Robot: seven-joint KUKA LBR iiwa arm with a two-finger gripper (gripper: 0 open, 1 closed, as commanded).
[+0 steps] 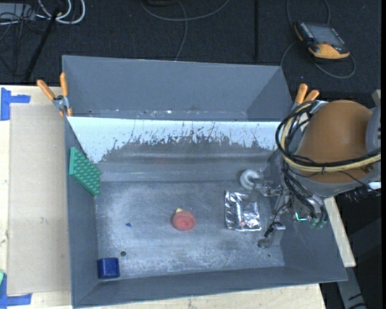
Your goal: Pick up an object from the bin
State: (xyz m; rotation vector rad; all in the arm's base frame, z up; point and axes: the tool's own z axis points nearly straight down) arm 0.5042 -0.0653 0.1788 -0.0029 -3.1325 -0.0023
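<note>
My gripper (270, 234) hangs low at the right side of the bin, just above the floor. Right beside it on the left lies a crumpled silver foil packet (242, 211) with a bit of red print on it. A small pale round thing (249, 179) lies just behind the packet, close to the gripper's upper part. Nothing shows in the gripper's grasp.
A red round disc (184, 220) lies near the middle of the bin floor. A blue cube (108, 268) sits in the front left corner. A green perforated plate (83, 170) leans against the left wall. The arm with its orange cover and cables overhangs the right rim.
</note>
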